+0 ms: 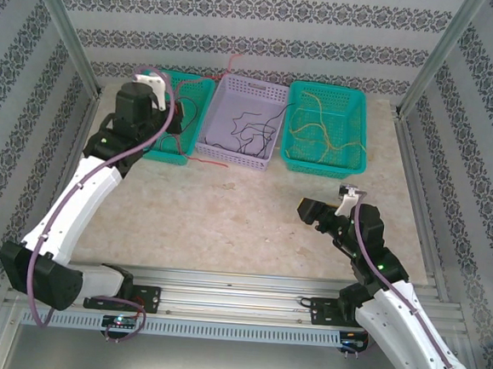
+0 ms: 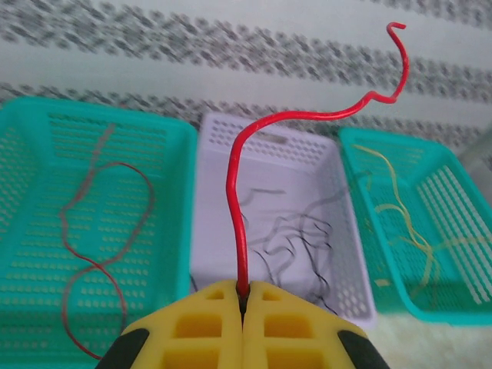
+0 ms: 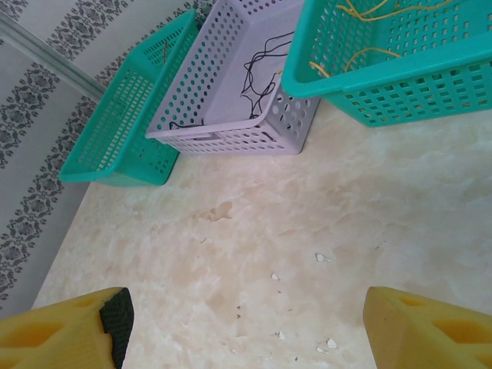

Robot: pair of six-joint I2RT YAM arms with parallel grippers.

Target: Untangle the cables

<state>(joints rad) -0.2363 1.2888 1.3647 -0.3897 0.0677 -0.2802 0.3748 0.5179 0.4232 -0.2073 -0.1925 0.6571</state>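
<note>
Left gripper point(image 2: 243, 296) is clamped tight on a red cable point(image 2: 234, 192), its yellow fingers pressed together around the lower end. The cable stands up from the grip, then bends and curls off to the right, and in the wrist view it crosses in front of the lilac basket point(image 2: 211, 231). From above, that gripper hangs over the green basket point(image 1: 191, 76) just left of the lilac one. A second red cable point(image 2: 115, 261) lies in loose loops on that left basket's floor. Inside the lilac basket itself there are thin dark cables point(image 1: 252, 135), a squiggly bunch on the bottom. Just right of the lilac basket sits another green basket point(image 1: 323, 165), with yellow cables point(image 1: 319, 130) sprawled inside. Over to the right gripper point(image 3: 246, 323): its fingers are spread wide apart with nothing between them. It hovers above the bare table point(image 3: 307, 215), well in front of the lilac basket and off to its right.
</note>
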